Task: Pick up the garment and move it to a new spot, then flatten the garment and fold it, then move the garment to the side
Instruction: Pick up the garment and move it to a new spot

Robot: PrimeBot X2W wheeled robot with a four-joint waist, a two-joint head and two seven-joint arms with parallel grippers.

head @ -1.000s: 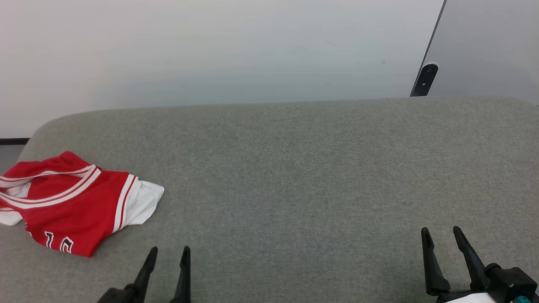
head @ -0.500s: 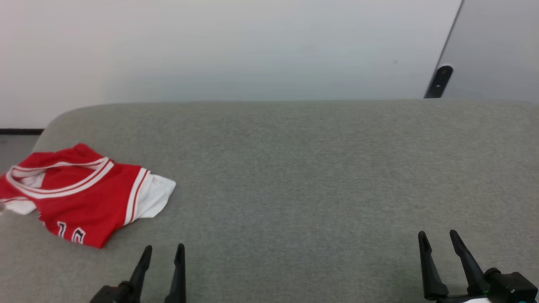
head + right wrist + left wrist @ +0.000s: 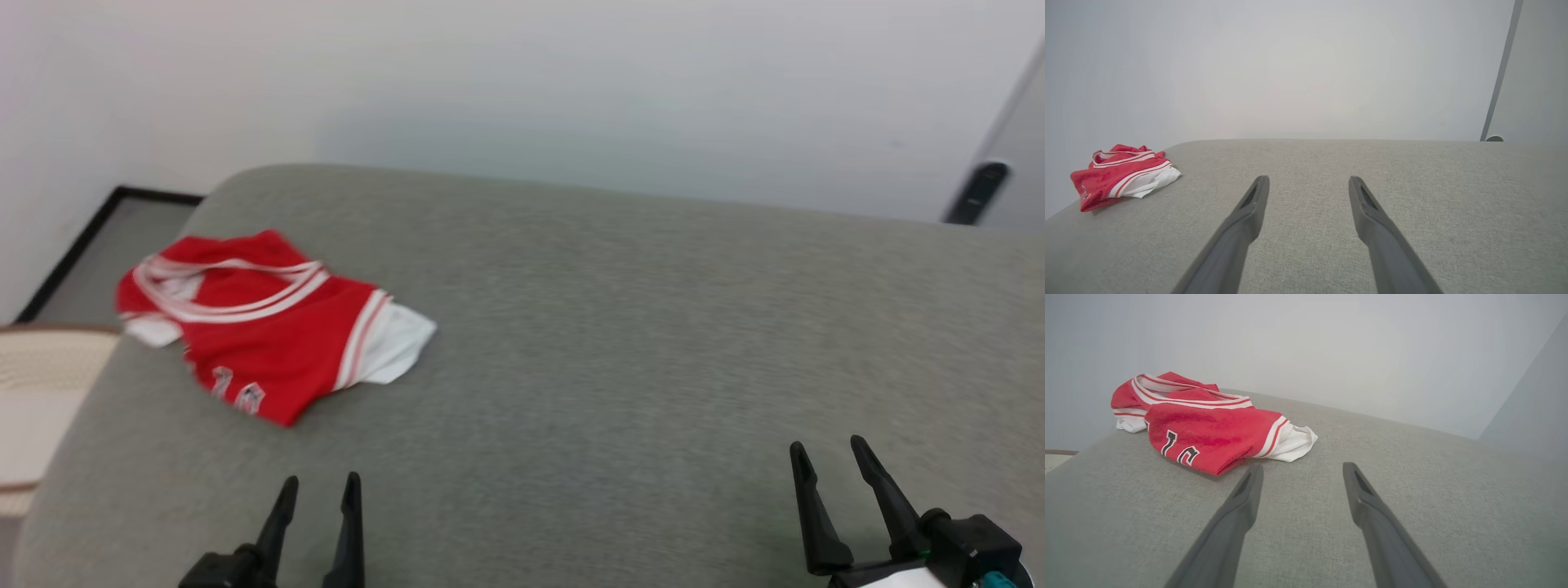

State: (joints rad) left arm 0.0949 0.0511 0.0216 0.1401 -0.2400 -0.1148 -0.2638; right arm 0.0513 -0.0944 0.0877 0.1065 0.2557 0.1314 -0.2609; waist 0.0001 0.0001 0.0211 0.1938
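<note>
Left gripper (image 3: 322,482) and right gripper (image 3: 826,445): fingers apart, empty, over the grey cushion (image 3: 637,327). Garment (image 3: 269,343) lies crumpled at the cushion's far-left corner, nearer the left gripper. Left wrist view resolves black white-outlined characters, folded and unreadable; head view blurs them.

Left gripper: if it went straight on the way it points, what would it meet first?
Probably the garment: its white sleeve lies just ahead of the left gripper. Height is unclear, so it might pass over.
</note>
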